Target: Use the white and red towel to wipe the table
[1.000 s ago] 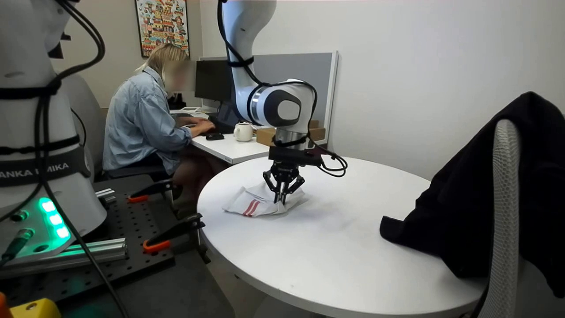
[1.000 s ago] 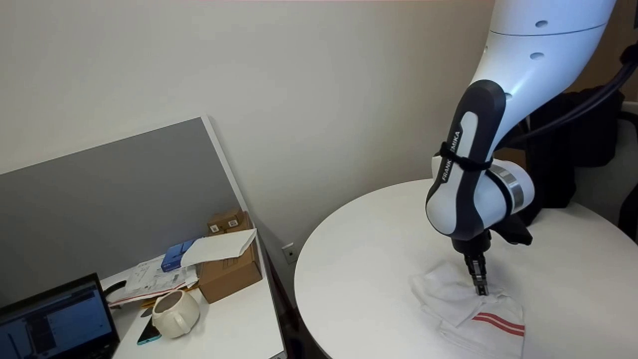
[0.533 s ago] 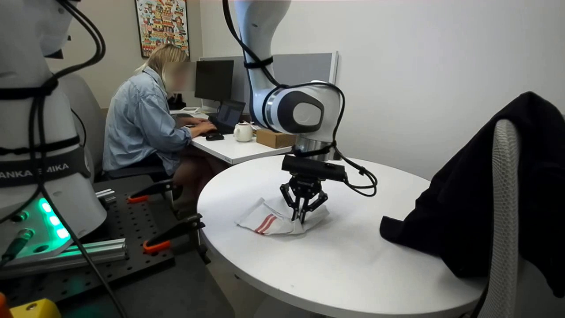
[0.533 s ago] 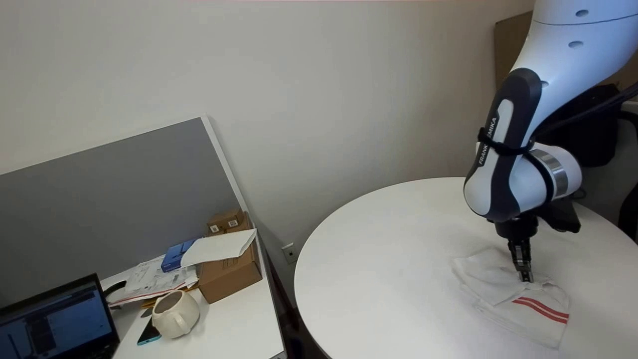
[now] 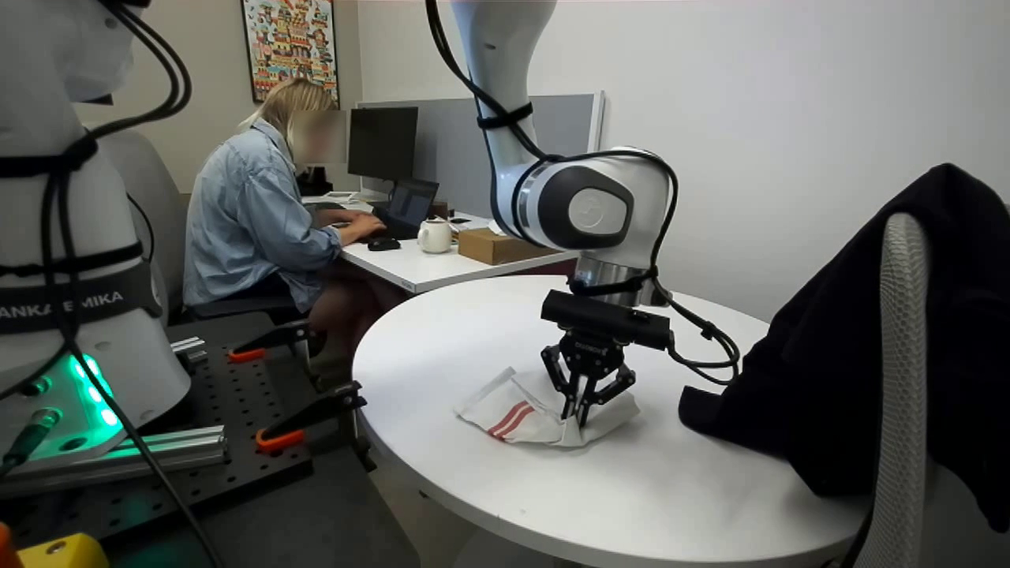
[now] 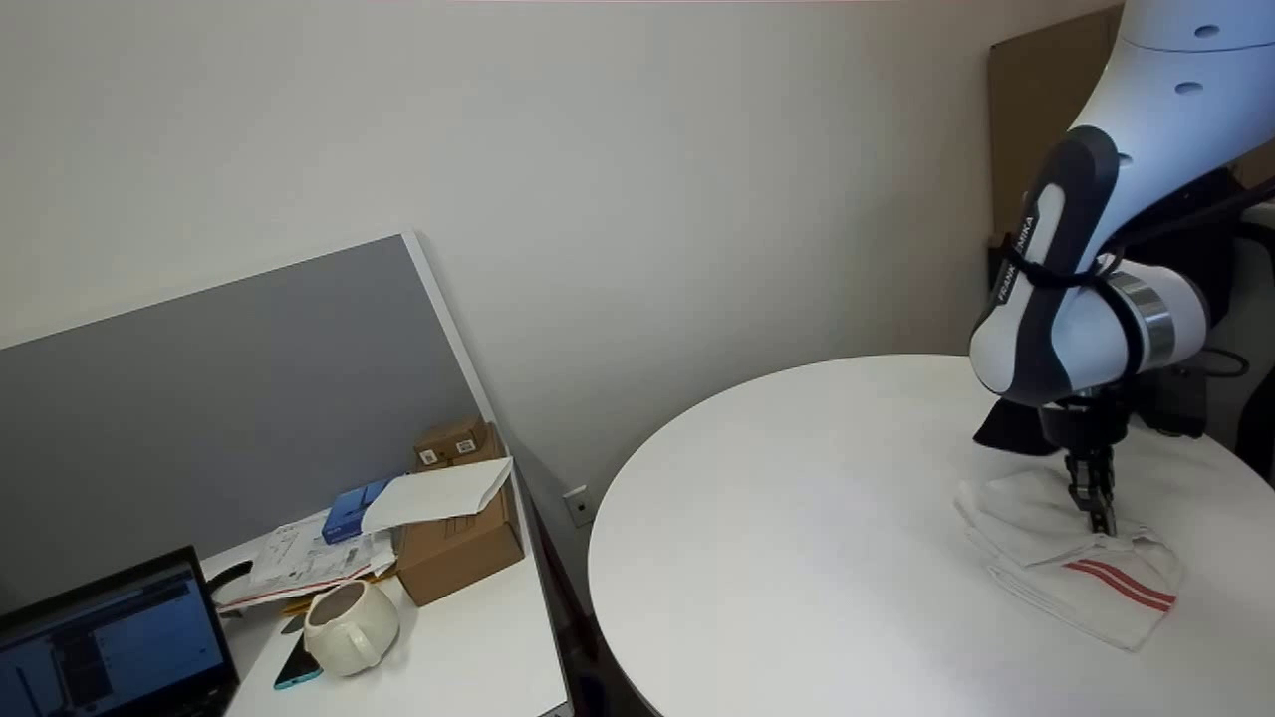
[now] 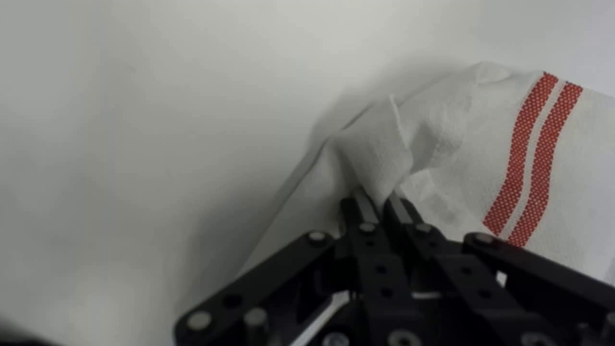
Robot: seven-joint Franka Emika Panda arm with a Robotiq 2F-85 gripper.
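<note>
The white towel with two red stripes lies crumpled on the round white table. It also shows in an exterior view and in the wrist view. My gripper points down at the towel's middle; it also shows in an exterior view. In the wrist view, my gripper is shut on a pinched fold of the towel, which rises between the fingertips. The rest of the towel spreads around the fingers on the tabletop. The very tips are partly hidden by cloth.
A black garment hangs over a chair and rests on the table's edge, right of the towel. A person sits at a desk behind, with a white mug and a cardboard box. The box also shows in an exterior view.
My gripper has dragged the towel across the table, toward the black garment. Both moved right in both exterior views, lower in one and higher in another. The grip on the fold stays.
</note>
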